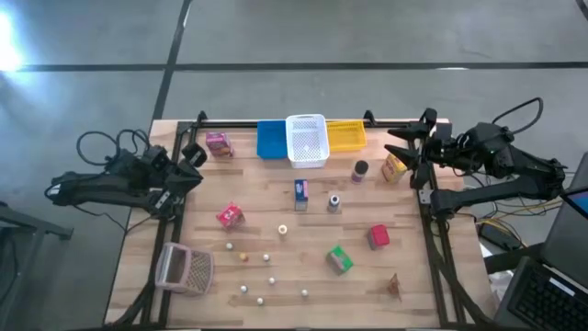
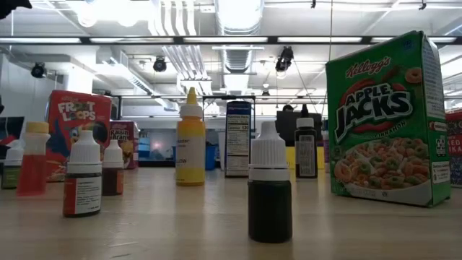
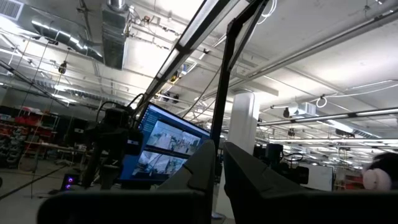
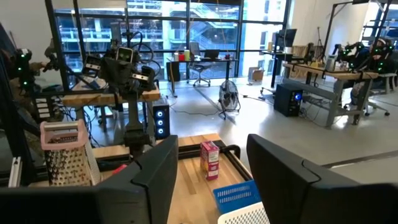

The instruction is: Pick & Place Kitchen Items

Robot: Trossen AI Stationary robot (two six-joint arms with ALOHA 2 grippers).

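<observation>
Your stock, nearest edge first. Small white and yellowish balls [image 1: 258,287] lie scattered along the near side, with the pink cheese grater standing upright to their left. The green box [image 1: 340,259] stands upright, set diagonally; the red box [image 1: 378,236] sits just beyond it. Mid-table: a pink box [image 1: 230,215] standing upright, a blue box [image 1: 300,189] upright, and a grey jar [image 1: 334,203] beside it. Farther on, a dark jar [image 1: 360,169], a yellow box [image 1: 395,166] and another pink box [image 1: 219,143]. At the far edge stand the blue, white and yellow bins [image 1: 307,139]. Your left gripper [image 1: 195,155] waits at the left edge, fingers closed, empty. Your right gripper [image 1: 401,142] hovers near the yellow box, fingers parted, holding nothing.
</observation>
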